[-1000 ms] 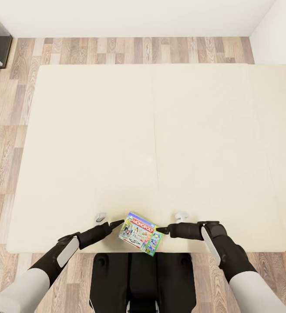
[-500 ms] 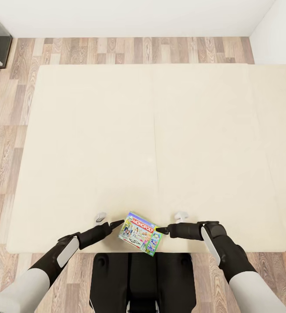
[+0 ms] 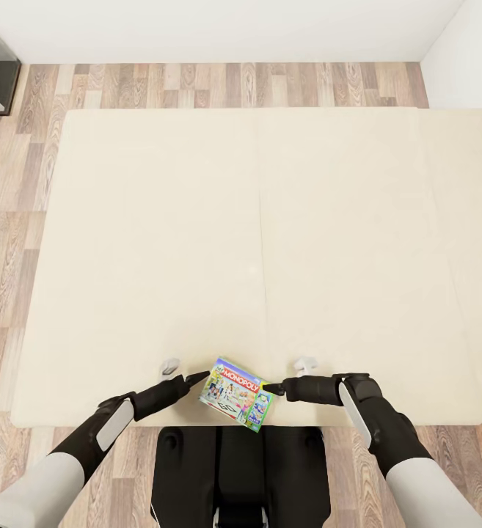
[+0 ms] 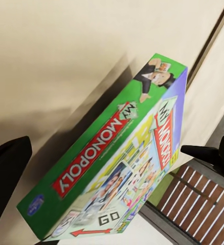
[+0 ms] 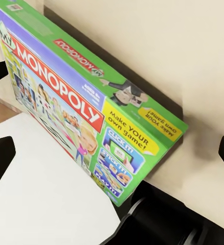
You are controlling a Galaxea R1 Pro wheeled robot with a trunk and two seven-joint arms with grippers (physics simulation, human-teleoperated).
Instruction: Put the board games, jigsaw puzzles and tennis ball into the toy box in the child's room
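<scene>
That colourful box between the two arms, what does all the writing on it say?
All on the game box:
"MY MONOPOLY" on the lid's red banner.
"MONOPOLY" again on the green side.
"Make YOUR own game!" on the yellow patch.
"GO" on a corner of the lid.
"CLICK IT!", "STICK IT!" and "PLAY IT!" on the blue panels.

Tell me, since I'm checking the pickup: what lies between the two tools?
In the head view, the Monopoly box lies between the left tool and right tool, at the bed's near edge.

The MONOPOLY board game [image 3: 237,393] is a thin flat box with green sides and a colourful printed lid. It sits at the near edge of the beige bed [image 3: 255,220], rotated askew, lid facing up.
</scene>
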